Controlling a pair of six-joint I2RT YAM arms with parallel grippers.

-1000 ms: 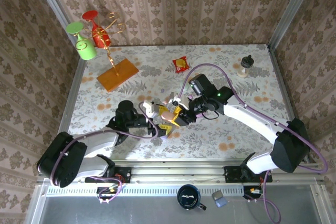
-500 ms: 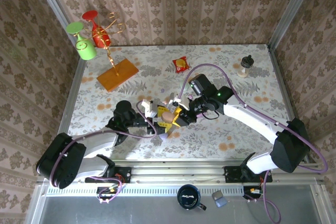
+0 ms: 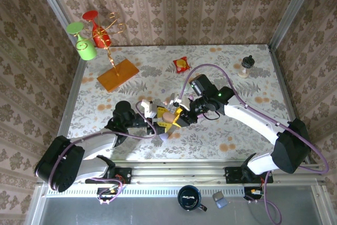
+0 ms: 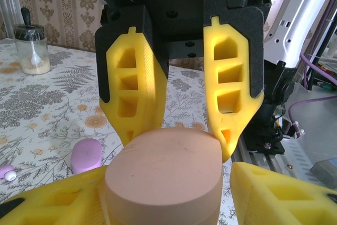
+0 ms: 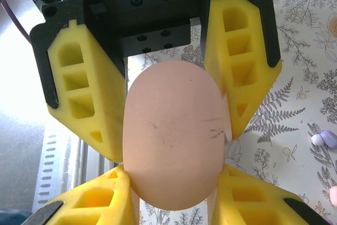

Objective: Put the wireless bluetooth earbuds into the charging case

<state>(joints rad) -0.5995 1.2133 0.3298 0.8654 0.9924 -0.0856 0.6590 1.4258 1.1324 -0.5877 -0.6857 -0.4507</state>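
Observation:
A pinkish egg-shaped charging case [image 3: 168,115] hangs closed above the middle of the table, with both grippers meeting on it. My right gripper [image 3: 178,117] is shut on the case [image 5: 174,140], both yellow pads pressing its sides. From the opposite side my left gripper [image 3: 159,123] has its pads against the same case [image 4: 163,172]. A tiny purple-and-white earbud [image 5: 324,139] lies on the table just behind the grippers. A tiny pink earbud [image 4: 6,172] lies mid-table beside a purple rounded piece [image 4: 87,154].
My left arm's white camera mount is just left of the grippers. A glass jar [image 3: 246,67] stands back right, a red snack packet [image 3: 181,65] back centre, and a wooden board [image 3: 117,75] with a glass stand back left. The metal rail [image 3: 174,168] runs along the front.
My left gripper has come in closer to the case and closed its fingers onto it. The right gripper has held the case in place without moving.

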